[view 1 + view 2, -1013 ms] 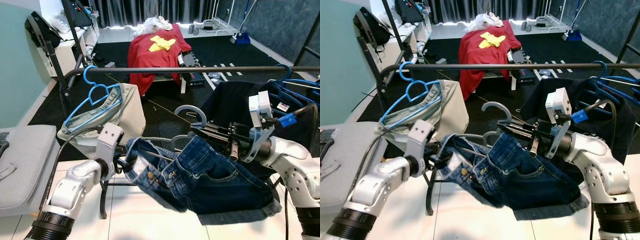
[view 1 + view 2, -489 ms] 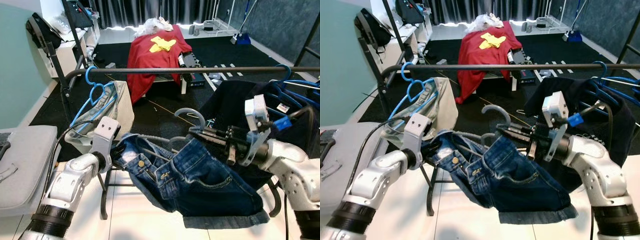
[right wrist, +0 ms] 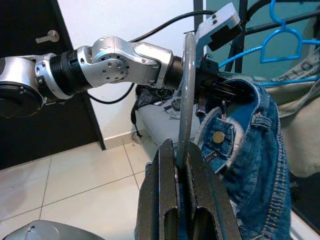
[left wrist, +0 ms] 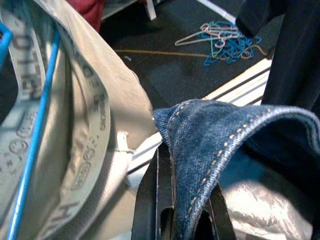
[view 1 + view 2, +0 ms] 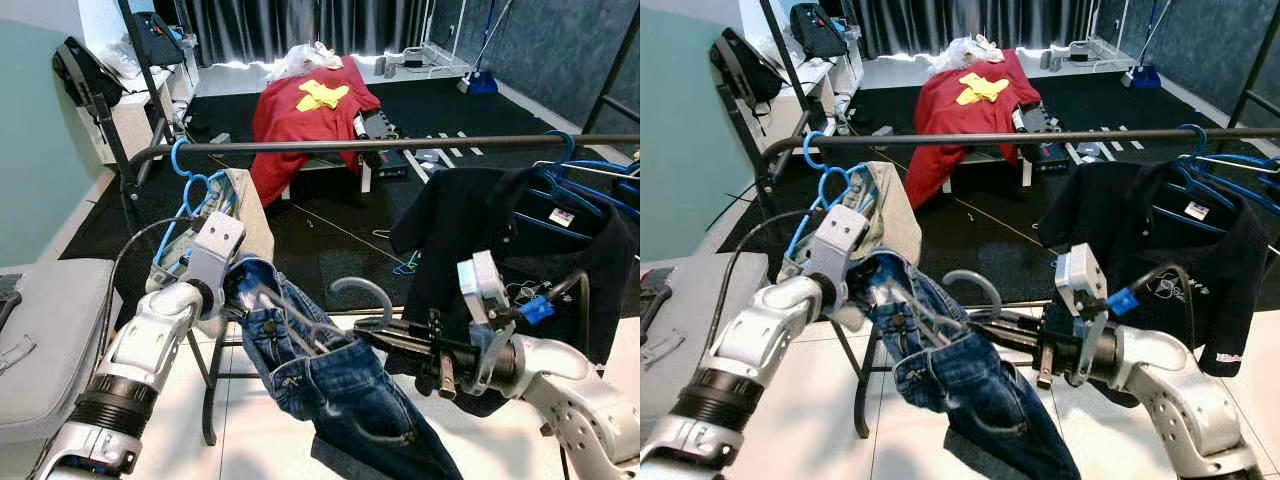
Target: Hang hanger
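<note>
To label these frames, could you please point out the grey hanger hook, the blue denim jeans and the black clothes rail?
grey hanger hook (image 5: pixel 362 291), left eye view, top of curve
blue denim jeans (image 5: pixel 345 385), left eye view, hanging leg
black clothes rail (image 5: pixel 400 144), left eye view, bare middle

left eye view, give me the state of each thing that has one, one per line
blue denim jeans: on the hanger, off the rail, sagging down
grey plastic hanger: hook free, below the rail
black metal rail: level
black shirt: hung on the rail
left tool: shut on the jeans waistband
right tool: shut on the hanger
</note>
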Motion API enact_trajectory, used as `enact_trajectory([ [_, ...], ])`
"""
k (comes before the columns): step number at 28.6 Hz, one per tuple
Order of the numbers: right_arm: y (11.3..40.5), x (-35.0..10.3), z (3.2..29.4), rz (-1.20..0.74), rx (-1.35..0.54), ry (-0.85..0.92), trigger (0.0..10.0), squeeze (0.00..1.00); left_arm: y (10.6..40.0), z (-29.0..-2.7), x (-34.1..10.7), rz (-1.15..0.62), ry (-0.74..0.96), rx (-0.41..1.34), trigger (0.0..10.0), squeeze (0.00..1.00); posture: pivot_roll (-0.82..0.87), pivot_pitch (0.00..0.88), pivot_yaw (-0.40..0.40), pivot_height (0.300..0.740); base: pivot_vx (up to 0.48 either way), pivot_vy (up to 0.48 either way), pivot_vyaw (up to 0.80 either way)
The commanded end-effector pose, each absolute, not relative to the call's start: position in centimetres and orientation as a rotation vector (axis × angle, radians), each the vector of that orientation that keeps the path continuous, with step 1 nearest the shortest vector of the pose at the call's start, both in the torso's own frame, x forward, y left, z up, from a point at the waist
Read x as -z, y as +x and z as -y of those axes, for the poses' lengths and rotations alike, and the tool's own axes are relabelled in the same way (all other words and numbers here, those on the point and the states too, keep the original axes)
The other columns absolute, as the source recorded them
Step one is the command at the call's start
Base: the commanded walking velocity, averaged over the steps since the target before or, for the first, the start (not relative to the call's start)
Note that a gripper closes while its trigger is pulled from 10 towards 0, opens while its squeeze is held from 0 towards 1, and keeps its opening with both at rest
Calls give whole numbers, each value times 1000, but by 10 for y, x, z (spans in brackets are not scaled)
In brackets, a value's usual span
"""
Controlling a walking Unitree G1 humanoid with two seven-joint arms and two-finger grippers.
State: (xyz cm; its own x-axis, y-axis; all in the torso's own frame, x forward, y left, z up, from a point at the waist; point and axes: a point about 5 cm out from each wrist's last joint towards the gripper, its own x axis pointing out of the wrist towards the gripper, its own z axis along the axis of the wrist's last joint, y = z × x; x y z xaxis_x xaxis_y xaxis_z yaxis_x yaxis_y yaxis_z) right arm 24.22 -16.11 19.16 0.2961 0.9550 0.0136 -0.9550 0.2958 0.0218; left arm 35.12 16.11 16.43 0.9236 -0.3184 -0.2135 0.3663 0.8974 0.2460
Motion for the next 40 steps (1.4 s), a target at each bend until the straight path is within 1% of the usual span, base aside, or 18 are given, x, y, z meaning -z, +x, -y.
enact_trajectory([
  [1, 235, -196, 155, 15, -1316, 39, 0, 0, 354, -168, -167, -157, 321, 335, 0, 0, -66, 15, 64, 740, 0, 0, 0],
  [5, 229, -201, 157, 25, -1313, 42, 0, 0, 356, -174, -160, -179, 333, 315, 0, 0, -70, 18, 66, 740, 0, 0, 0],
  [12, 226, -224, 175, 78, -1222, -51, 0, 0, 350, -191, -123, -303, 366, 276, 0, 0, -77, 27, 70, 740, 0, 0, 0],
  [19, 227, -234, 187, 75, -1154, -125, 0, 0, 341, -195, -105, -345, 348, 291, 0, 0, -81, 34, 72, 740, 0, 0, 0],
  [21, 236, -229, 193, 60, -1059, -188, 0, 0, 336, -182, -105, -315, 261, 374, 0, 0, -75, 35, 68, 740, 0, 0, 0],
  [25, 240, -227, 194, 71, -1019, -203, 0, 0, 335, -177, -108, -296, 226, 400, 0, 0, -75, 35, 68, 740, 0, 0, 0],
  [26, 247, -227, 195, 94, -962, -208, 0, 0, 333, -170, -112, -262, 194, 441, 0, 0, -73, 36, 65, 740, 0, 0, 0],
  [27, 247, -227, 195, 94, -962, -208, 0, 0, 333, -170, -112, -262, 194, 441, 0, 0, -73, 36, 65, 740, 0, 0, 0],
  [28, 254, -226, 197, 117, -893, -216, 0, 0, 331, -161, -117, -227, 148, 480, 0, 0, -68, 37, 63, 740, 0, 0, 0],
  [29, 254, -226, 197, 117, -893, -216, 0, 0, 331, -161, -117, -227, 148, 480, 0, 0, -68, 37, 63, 740, 0, 0, 0],
  [31, 263, -225, 199, 139, -798, -202, 0, 0, 331, -151, -131, -151, 22, 471, 0, 0, -66, 39, 61, 740, 0, 0, 0],
  [33, 270, -227, 201, 179, -718, -191, 0, 0, 332, -146, -140, -110, -52, 451, 0, 0, -66, 41, 61, 740, 0, 0, 0],
  [34, 270, -227, 201, 179, -718, -191, 0, 0, 332, -146, -140, -110, -52, 451, 0, 0, -66, 41, 61, 740, 0, 0, 0],
  [35, 274, -231, 201, 217, -668, -178, 0, 0, 331, -142, -141, -98, -49, 476, 0, 0, -66, 41, 61, 740, 0, 0, 0],
  [37, 274, -231, 201, 217, -668, -178, 0, 0, 331, -142, -141, -98, -49, 476, 0, 0, -66, 41, 61, 740, 0, 0, 0],
  [38, 282, -241, 202, 304, -580, -130, 0, 0, 327, -133, -141, -96, -26, 530, 0, 0, -69, 40, 63, 740, 0, 0, 0],
  [39, 282, -241, 202, 304, -580, -130, 0, 0, 327, -133, -141, -96, -26, 530, 0, 0, -69, 40, 63, 740, 0, 0, 0],
  [40, 289, -253, 201, 403, -491, -53, 0, 0, 322, -122, -139, -98, 28, 601, 0, 0, -72, 39, 65, 740, 0, 0, 0],
])
